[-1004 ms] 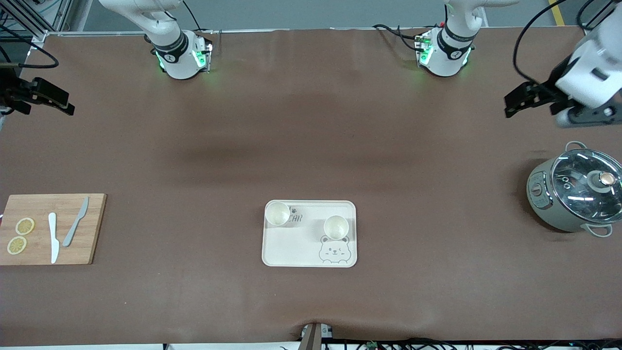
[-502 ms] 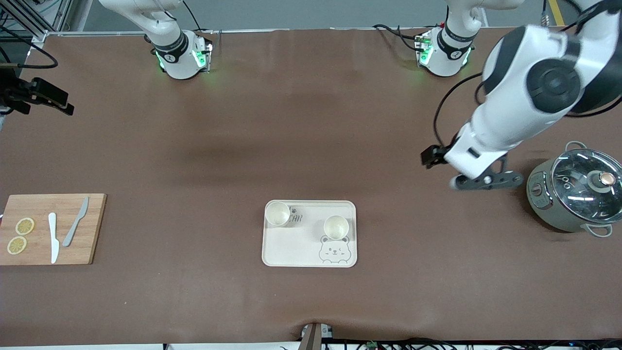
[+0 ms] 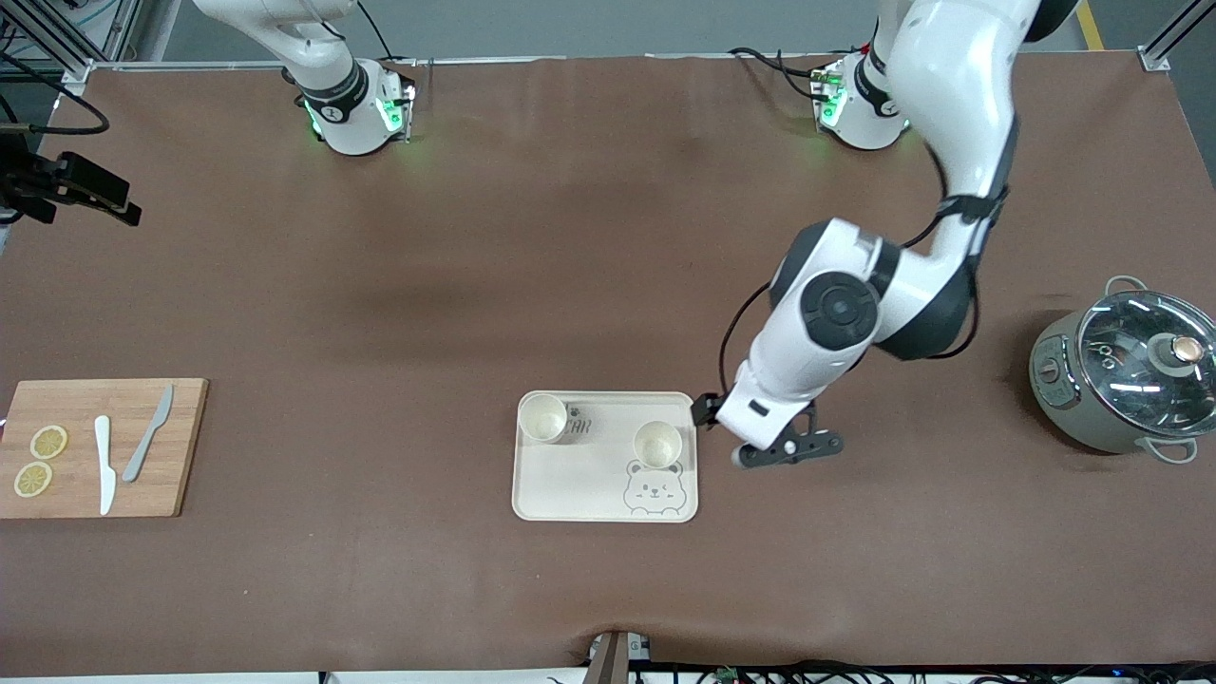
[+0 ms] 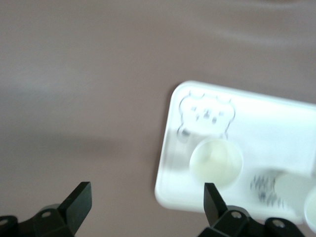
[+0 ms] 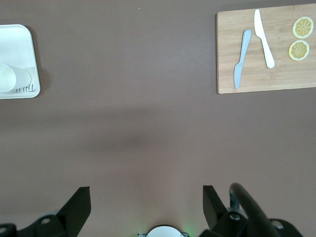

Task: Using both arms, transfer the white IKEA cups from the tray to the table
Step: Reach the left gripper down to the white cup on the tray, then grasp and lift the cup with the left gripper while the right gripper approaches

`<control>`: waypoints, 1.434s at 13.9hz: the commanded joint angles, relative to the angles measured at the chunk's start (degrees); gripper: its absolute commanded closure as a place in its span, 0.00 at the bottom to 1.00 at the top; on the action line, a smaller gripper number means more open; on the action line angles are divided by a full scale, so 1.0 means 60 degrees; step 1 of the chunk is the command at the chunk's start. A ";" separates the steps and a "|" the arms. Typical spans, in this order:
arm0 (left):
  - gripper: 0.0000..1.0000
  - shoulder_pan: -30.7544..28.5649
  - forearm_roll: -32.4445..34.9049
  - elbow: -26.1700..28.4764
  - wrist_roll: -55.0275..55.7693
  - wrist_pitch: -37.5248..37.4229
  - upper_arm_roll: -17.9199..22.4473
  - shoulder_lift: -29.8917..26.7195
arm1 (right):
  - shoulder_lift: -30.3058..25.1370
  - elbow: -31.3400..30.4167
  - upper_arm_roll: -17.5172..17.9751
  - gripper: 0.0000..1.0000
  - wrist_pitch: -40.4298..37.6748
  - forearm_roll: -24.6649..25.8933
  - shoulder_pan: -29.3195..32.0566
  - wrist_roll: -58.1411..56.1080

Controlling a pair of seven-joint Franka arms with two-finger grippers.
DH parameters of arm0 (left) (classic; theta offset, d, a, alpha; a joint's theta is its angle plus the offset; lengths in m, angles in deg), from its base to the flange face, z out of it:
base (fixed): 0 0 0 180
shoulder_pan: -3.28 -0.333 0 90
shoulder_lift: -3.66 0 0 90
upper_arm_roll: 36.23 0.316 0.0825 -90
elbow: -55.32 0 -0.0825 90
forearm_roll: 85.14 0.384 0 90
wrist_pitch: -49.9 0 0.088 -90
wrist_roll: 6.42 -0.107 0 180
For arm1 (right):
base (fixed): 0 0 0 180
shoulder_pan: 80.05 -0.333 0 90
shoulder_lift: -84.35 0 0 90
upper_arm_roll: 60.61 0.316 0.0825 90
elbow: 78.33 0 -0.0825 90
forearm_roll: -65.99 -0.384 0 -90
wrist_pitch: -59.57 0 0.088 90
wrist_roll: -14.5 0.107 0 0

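Two white IKEA cups stand upright on the cream bear-print tray (image 3: 579,484). One cup (image 3: 542,417) is at a tray corner toward the right arm's end. The other cup (image 3: 657,444) is above the bear print. My left gripper (image 3: 708,410) is open and empty, over the tray's edge toward the left arm's end. In the left wrist view its fingers (image 4: 145,200) straddle the tray's corner (image 4: 276,123), with the nearer cup (image 4: 216,161) just ahead. My right gripper (image 3: 114,199) waits open and empty over the table's edge at the right arm's end; it is also open in its wrist view (image 5: 145,202).
A bamboo cutting board (image 3: 180,446) with two lemon slices, a white knife and a grey knife lies toward the right arm's end. A grey pot with a glass lid (image 3: 1126,370) stands toward the left arm's end. The right wrist view shows the board (image 5: 266,74) and the tray's end (image 5: 15,44).
My left arm has swung from above the pot's end of the table down and across to the tray's edge. The right gripper has barely moved. The cups have not moved.
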 commanded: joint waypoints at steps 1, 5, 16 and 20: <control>0.00 0.1142 0.0125 -0.0727 0.0291 0.0531 0.1118 0.0936 | 0.0148 0.0299 0.0058 0.00 -0.0150 0.0104 0.0066 0.0091; 0.00 0.1379 0.0111 -0.1124 0.0671 0.1175 0.1150 0.1701 | 0.0455 0.0299 0.0072 0.00 -0.0121 0.0177 0.0036 0.0019; 0.14 0.1569 0.0096 -0.1050 0.0760 0.2085 0.1150 0.2433 | 0.1232 0.0241 0.0058 0.00 -0.0502 0.0163 0.0271 -0.0025; 0.92 0.1555 0.0067 -0.1050 0.0657 0.2085 0.1048 0.2448 | 0.1217 0.0153 0.0087 0.00 -0.0415 0.0089 0.0110 0.0107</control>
